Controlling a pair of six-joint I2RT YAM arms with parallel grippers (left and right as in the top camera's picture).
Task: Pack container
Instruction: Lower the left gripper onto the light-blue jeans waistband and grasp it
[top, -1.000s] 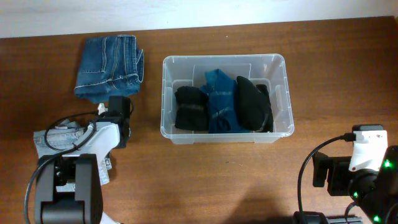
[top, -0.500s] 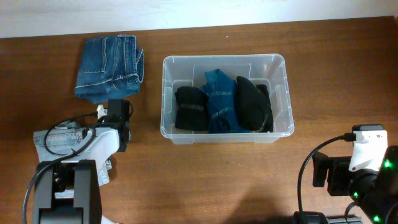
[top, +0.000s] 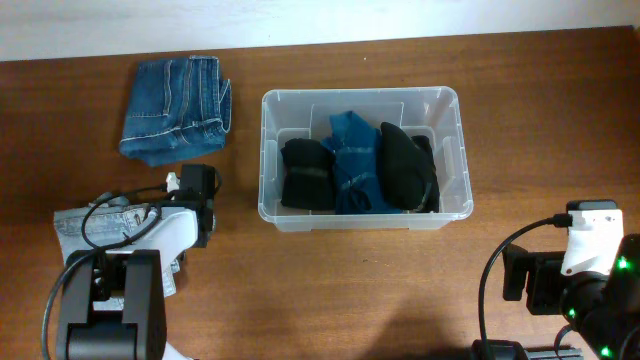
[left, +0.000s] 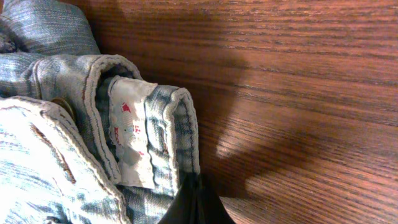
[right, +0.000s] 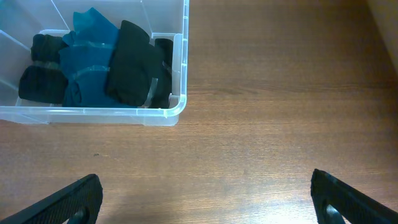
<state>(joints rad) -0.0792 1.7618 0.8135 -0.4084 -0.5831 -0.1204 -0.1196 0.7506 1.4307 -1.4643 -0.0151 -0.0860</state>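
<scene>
From overhead, the container (top: 362, 95) stood at mid-table (top: 340, 290), already holding three folded pieces side by side: a black one (top: 305, 175) on the left, a blue one (top: 352, 160) in the middle and another black one (top: 406, 165) on the right. They filled most of the floor. Two garments were outside it. The dark jeans (top: 175, 95) lay folded near the far left edge, well apart from the container. The light jeans (top: 75, 228) lay nearer the front, partly under the left arm (top: 150, 240). The right arm (top: 588, 250) sat at the front right corner, away from everything. By my reading the packing was a little over half done, with both pairs of jeans left to go in.

In the left wrist view, the left gripper (left: 194, 202) showed only as a dark wedge at the bottom edge, its jaws drawn together right at the waistband fold of the light jeans, beside a white label (left: 129, 134). No denim was visibly pinched between them. It looked poised at that garment, not carrying it.

In the right wrist view, the right gripper (right: 208, 202) hung over bare wood with its fingers (right: 74, 199) spread wide and nothing between them. The container's near right corner and its packed clothes lay ahead to its left.
</scene>
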